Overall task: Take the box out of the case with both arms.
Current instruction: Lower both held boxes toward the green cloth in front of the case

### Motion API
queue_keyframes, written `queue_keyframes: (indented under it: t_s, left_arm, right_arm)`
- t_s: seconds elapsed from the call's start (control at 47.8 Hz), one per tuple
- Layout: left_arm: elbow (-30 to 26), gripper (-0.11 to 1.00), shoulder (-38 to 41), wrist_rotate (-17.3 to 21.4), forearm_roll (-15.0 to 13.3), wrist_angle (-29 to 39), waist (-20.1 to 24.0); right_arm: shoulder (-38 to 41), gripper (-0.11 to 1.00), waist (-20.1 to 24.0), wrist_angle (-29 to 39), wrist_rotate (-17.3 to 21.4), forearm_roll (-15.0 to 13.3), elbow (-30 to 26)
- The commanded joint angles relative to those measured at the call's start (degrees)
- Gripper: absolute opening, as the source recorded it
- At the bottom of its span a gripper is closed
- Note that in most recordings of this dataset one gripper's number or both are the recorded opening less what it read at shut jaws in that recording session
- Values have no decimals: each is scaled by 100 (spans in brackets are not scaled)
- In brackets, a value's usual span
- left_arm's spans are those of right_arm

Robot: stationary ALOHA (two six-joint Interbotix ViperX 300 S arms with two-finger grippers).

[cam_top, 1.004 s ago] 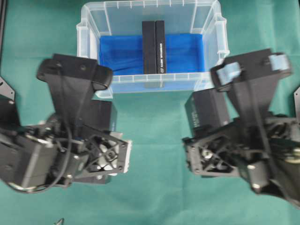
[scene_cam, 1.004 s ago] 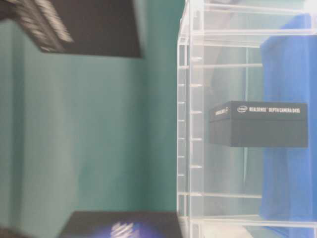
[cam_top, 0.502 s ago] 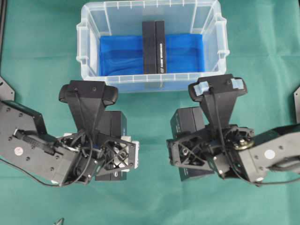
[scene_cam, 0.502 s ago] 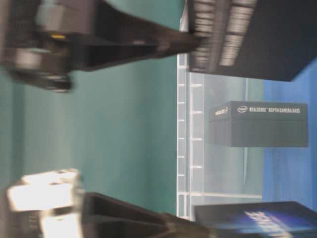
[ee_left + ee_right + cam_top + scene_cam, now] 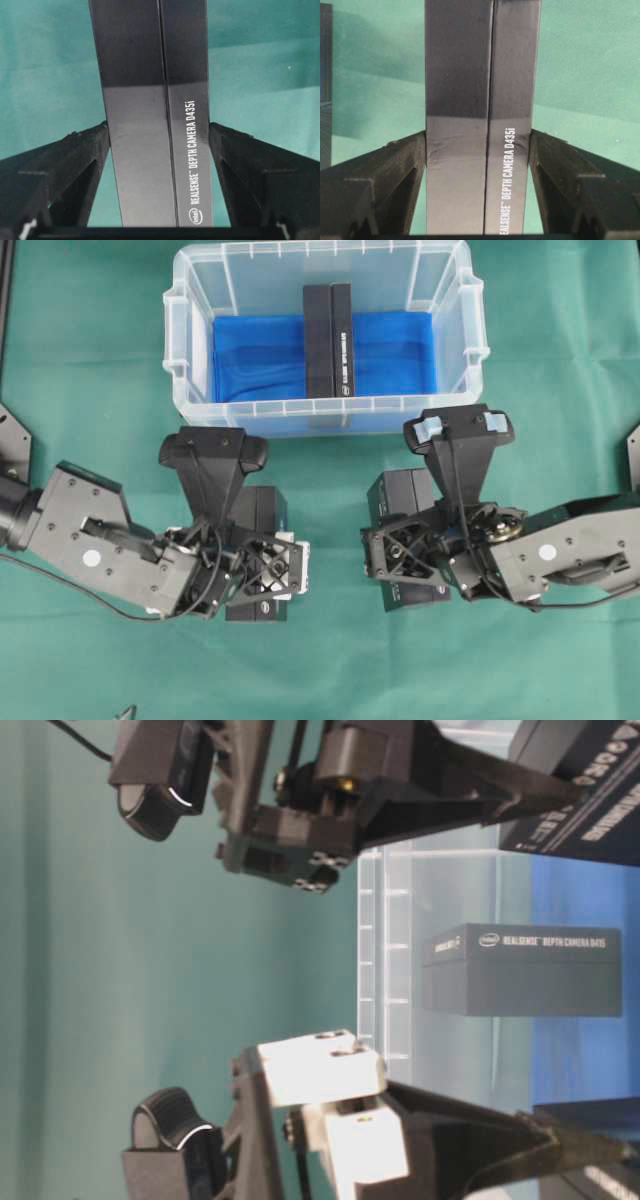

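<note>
The clear case (image 5: 190, 340) stands at the back with a blue sheet (image 5: 260, 355) on its bottom. One black box (image 5: 329, 340) stands on edge inside it; the table-level view shows that same box (image 5: 520, 970) through the case wall (image 5: 385, 920). In front of the case, my left gripper (image 5: 258, 565) is shut on another black box (image 5: 262, 515). Its fingers (image 5: 87, 155) press both long sides of that box (image 5: 150, 75). My right gripper (image 5: 405, 555) is shut on a further black box (image 5: 405, 495), and its fingers (image 5: 552, 160) clamp the box (image 5: 480, 65) likewise.
Green cloth (image 5: 90, 370) covers the table around the case. Both arms lie low on either side of the middle, with a gap of cloth (image 5: 335, 570) between them. A dark box edge (image 5: 325, 85) shows at the left of the right wrist view.
Both arms have drawn back from the case's front wall toward the near side of the table and come down lower, each carrying its black box. The box in the case has not moved.
</note>
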Motion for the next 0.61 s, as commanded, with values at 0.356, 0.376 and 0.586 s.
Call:
queue_keyframes:
  t_s: [0.356,0.376,0.586]
  left_arm:
    - [176,64,-237,369,0,-396,149]
    - [185,64,-237,404,-9,-422,149]
    - [193,64,-246,580,-97,-545,149]
  right_arm:
    - [-79,67,-70,-193,-26,35,53]
    - [-79,67,-70,-211,-9,35,70]
    - [-44,67,-70,-299,26,123,114]
